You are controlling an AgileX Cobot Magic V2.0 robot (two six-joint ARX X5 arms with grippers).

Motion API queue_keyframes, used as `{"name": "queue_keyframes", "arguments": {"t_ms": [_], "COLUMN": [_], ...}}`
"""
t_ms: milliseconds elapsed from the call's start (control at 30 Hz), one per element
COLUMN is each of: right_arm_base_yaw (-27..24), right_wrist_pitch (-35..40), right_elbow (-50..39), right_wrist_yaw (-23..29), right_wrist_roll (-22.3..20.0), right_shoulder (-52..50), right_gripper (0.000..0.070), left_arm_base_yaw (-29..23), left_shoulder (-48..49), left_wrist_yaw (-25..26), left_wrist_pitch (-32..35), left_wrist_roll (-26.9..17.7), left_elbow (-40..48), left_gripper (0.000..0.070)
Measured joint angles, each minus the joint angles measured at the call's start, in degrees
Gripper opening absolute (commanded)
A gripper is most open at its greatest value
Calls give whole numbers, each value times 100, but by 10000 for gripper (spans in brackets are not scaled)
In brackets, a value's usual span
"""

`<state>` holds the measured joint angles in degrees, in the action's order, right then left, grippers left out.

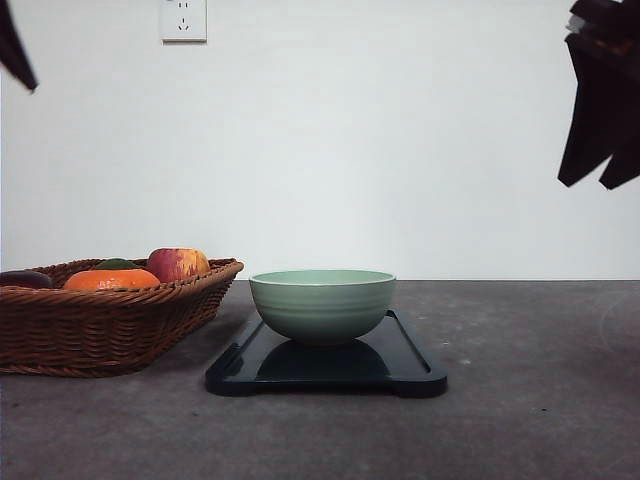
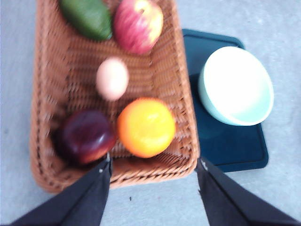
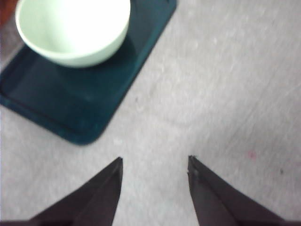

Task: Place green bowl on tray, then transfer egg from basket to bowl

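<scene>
We have the green bowl sitting upright on the tray, empty inside, and the basket just beside the tray on the left side of the table. Our left gripper hangs above the near end of the basket, its fingers spread wide and holding nothing. From the left wrist camera we see the egg lying on the wicker in the middle of the basket, beyond the gripper and clear of the fingers, with the orange and a dark red fruit between it and the fingertips. An apple and a green fruit rest at the far end of the basket. Our right gripper is up high on the right in the front camera, its fingers apart and empty, over bare table, with the bowl and tray off ahead of it and to one side.
</scene>
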<state>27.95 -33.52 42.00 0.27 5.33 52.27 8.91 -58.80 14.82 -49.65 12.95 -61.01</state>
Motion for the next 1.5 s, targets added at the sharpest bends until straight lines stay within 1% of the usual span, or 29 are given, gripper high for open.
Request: {"name": "queue_keyframes", "arguments": {"t_ms": [67, 233, 300, 433, 533, 667, 733, 933, 1300, 1500], "right_arm_base_yaw": [2, 2, 2, 2, 2, 2, 2, 2, 2, 2], "right_wrist_pitch": [52, 88, 88, 88, 88, 88, 88, 88, 249, 304], "right_elbow": [0, 0, 0, 0, 0, 0, 0, 0, 0, 0], "right_wrist_yaw": [-2, -2, -2, -2, -2, -2, -1, -1, 0, 0], "right_wrist_roll": [6, 8, 8, 75, 129, 223, 246, 279, 391, 401], "right_shoulder": [0, 0, 0, 0, 0, 0, 0, 0, 0, 0], "right_gripper": [271, 271, 271, 271, 271, 271, 271, 271, 271, 271], "left_arm_base_yaw": [39, 43, 55, 99, 160, 267, 290, 295, 400, 454], "left_shoulder": [-425, -1451, -1812, -2445, -2872, -3356, -3555, -4054, -4592, -4823], "left_wrist_yaw": [-29, -115, -142, -371, -545, -965, -1081, -1122, -1140, -1145], "left_wrist_pitch": [-214, -590, -615, -604, -605, -573, -471, -64, 164, 180], "left_wrist_roll": [-62, -235, -275, -395, -555, -778, -835, -897, -909, -911], "left_elbow": [-428, -1387, -1685, -2052, -2105, -2105, -2105, -2105, -2105, -2107], "left_gripper": [484, 483, 482, 482, 479, 477, 477, 477, 477, 477]}}
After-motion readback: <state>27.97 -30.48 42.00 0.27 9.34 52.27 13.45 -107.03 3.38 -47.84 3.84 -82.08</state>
